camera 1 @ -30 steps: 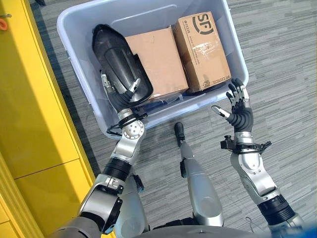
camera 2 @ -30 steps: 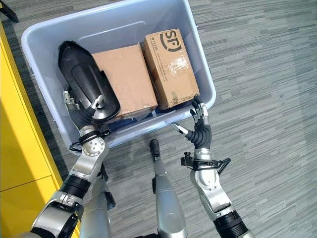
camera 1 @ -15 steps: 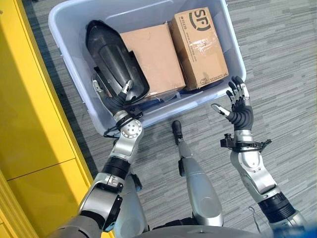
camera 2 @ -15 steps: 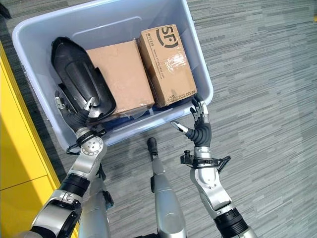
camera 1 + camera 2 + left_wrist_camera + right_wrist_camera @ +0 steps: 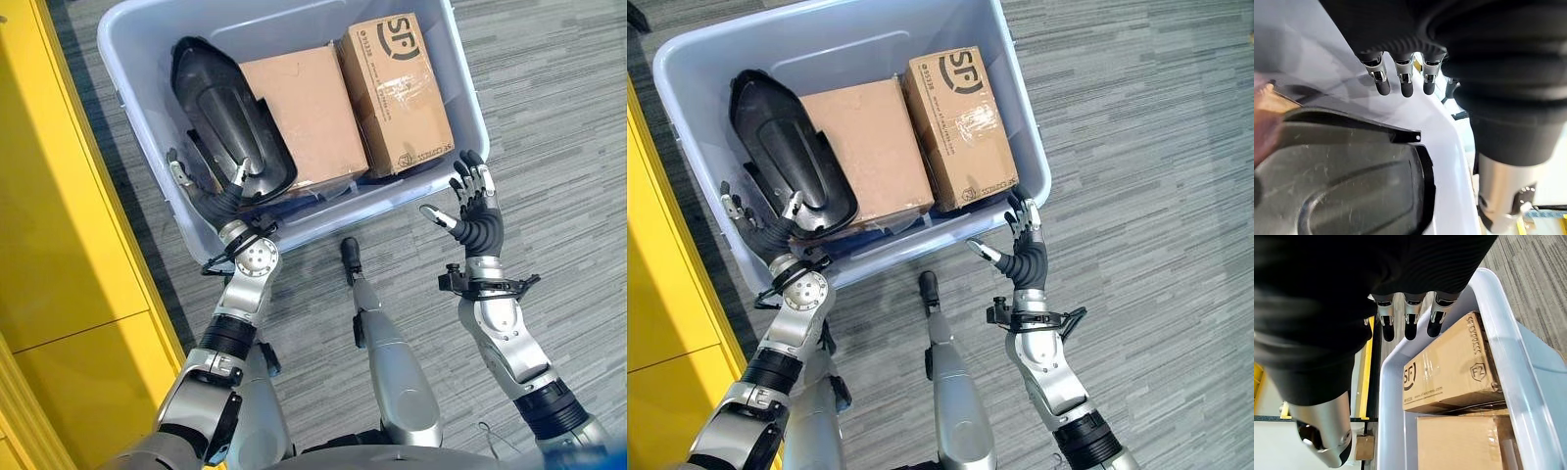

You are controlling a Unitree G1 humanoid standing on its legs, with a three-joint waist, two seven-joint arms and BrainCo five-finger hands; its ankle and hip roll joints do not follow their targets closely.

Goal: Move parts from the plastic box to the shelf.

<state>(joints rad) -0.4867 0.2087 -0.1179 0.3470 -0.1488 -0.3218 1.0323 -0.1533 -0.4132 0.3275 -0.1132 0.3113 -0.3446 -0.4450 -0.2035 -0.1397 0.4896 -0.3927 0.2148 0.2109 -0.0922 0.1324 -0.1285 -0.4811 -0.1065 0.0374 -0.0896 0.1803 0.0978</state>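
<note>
- Far left, a yellow cabinet (image 5: 69, 245) is standing along the edge of the grey carpet floor (image 5: 558, 117).
- Just beside it, the pale plastic box (image 5: 468, 93) is sitting on the floor, tilted in the head views.
- The left hand (image 5: 211, 191) is reaching over the box's near left corner, fingers spread and relaxed, thumb pointing at the black part; it is gripping nothing.
- In the left wrist view, those fingers (image 5: 1403, 81) are slanting along the box's inner wall, just above the black rim, with a gap showing between.
- The black part (image 5: 227, 122), a long curved shell, is lying inside the box at its left end, leaning against the first carton.
- Next along, a plain brown carton (image 5: 302, 116) is lying in the middle of the box, touching the black part on one side.
- Right of that, a second brown carton (image 5: 397, 93) with printed markings and clear tape is lying at the box's right end, pressed up against the plain one.
- Something dark blue is peeking out under the cartons at the near wall; what it is, I cannot tell.
- The right hand (image 5: 475, 211) is hovering outside the box, just beside its near right corner, palm turned inward, fingers straight and spread, holding nothing.
- In the right wrist view, the fingers (image 5: 1410, 318) are pointing down over the box's rim with the printed carton below them.
</note>
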